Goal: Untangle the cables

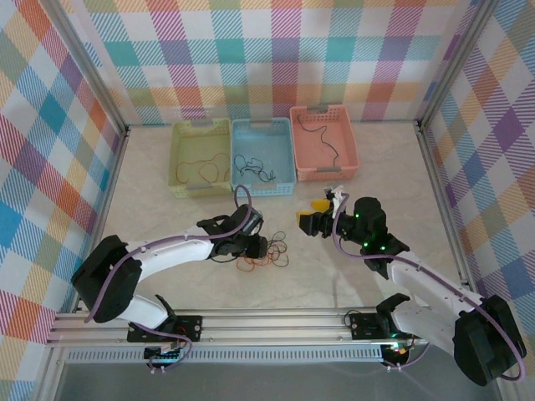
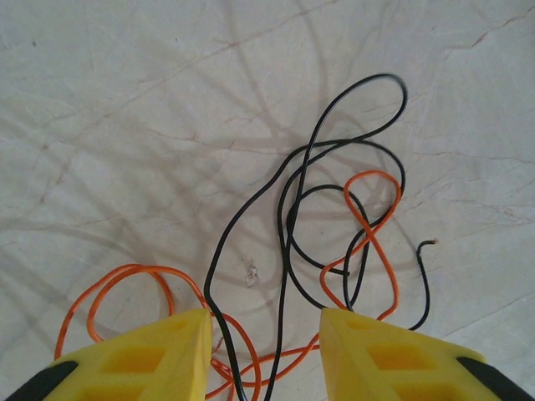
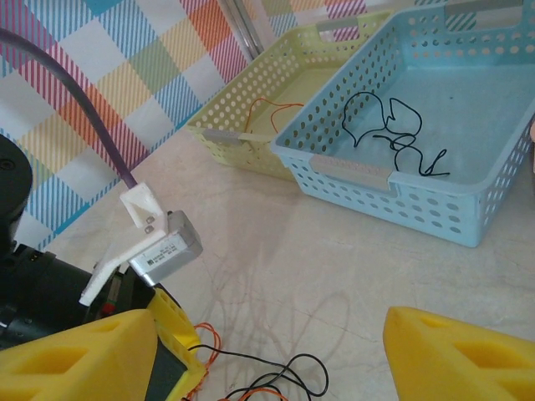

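Observation:
A tangle of orange and black cables (image 1: 266, 259) lies on the table just in front of the left arm's wrist. In the left wrist view the black cable (image 2: 292, 180) loops over the orange cable (image 2: 372, 221). Strands of both run between the yellow fingers of my left gripper (image 2: 265, 322), whose jaws stand apart and clamp nothing. My right gripper (image 1: 313, 219) hovers to the right of the tangle, open wide with nothing between its fingers (image 3: 276, 326). The near end of the tangle (image 3: 288, 376) shows below it.
Three baskets stand in a row at the back: yellow (image 1: 177, 159) with an orange cable (image 1: 205, 167), blue (image 1: 235, 159) with a black cable (image 1: 251, 167), pink (image 1: 352, 146) with a black cable (image 1: 322, 134). Checked walls enclose the table.

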Action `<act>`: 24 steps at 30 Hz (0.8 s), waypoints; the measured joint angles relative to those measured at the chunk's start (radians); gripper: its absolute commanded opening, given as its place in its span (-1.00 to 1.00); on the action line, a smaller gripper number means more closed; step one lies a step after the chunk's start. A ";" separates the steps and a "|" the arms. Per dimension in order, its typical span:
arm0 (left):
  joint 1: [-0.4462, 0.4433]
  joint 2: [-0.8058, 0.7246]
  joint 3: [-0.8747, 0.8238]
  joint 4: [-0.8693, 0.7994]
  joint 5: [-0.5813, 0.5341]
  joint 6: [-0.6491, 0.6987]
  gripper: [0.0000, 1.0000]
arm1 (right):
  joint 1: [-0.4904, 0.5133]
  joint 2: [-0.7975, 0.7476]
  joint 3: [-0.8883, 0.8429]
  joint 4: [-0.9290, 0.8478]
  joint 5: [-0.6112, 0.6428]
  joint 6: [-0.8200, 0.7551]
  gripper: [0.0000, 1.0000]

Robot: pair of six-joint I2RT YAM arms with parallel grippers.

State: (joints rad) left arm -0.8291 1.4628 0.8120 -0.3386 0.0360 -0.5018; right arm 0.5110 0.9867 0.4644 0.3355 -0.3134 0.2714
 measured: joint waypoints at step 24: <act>-0.005 -0.159 0.077 -0.009 0.027 0.091 -1.00 | 0.000 -0.023 -0.010 0.003 0.005 0.000 0.49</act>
State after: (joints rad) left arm -0.8337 1.3041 0.8886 -0.3473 0.0628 -0.4110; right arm 0.5110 0.9642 0.4549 0.3389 -0.3088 0.2710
